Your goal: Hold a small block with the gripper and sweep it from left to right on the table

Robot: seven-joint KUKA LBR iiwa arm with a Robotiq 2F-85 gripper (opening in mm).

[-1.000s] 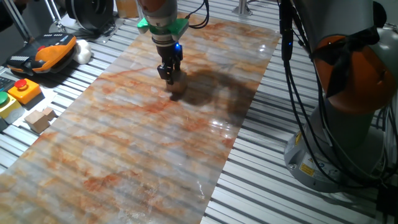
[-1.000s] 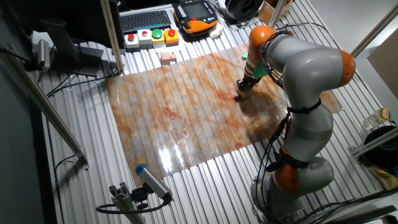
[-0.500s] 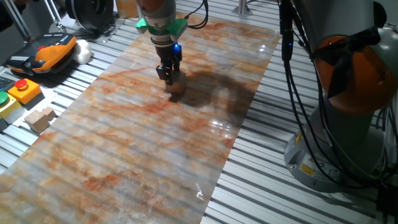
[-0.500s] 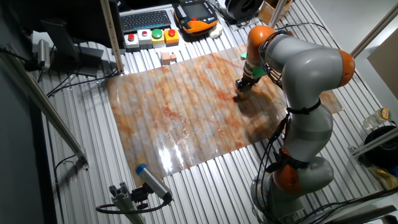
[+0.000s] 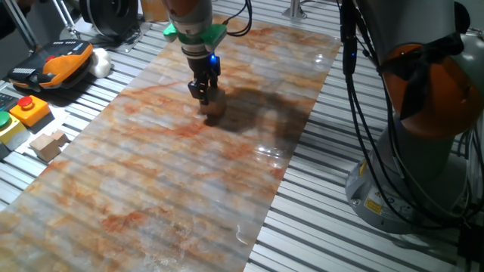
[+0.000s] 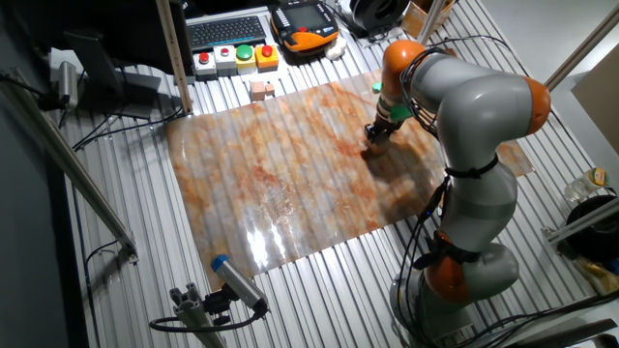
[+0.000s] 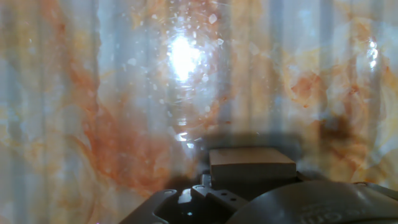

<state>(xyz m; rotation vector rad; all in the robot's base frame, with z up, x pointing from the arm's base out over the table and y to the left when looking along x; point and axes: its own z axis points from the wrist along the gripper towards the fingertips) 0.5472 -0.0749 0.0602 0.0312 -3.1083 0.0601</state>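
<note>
My black gripper [image 5: 206, 94], with its blue light and green ring above, points straight down over the far part of the marbled orange and grey table [image 5: 151, 189]. It is shut on the small block [image 5: 212, 108], a light-tan wooden cube that sits low at the table's surface. The other fixed view shows the gripper [image 6: 373, 138] and the block [image 6: 369, 150] near the table's [image 6: 261, 184] right part. In the hand view the block [image 7: 251, 163] sits just ahead of the gripper [image 7: 249, 186], over the glossy table [image 7: 93, 93].
Two joined tan blocks [image 5: 47, 143] lie on the metal slats left of the table, next to a red button box [image 5: 29, 109] and an orange teach pendant [image 5: 64, 60]. The robot's base [image 5: 423, 151] and its cables stand at the right. A keyboard [image 6: 227, 32] lies at the back.
The gripper and the block have barely moved. Its grip on the block is unchanged.
</note>
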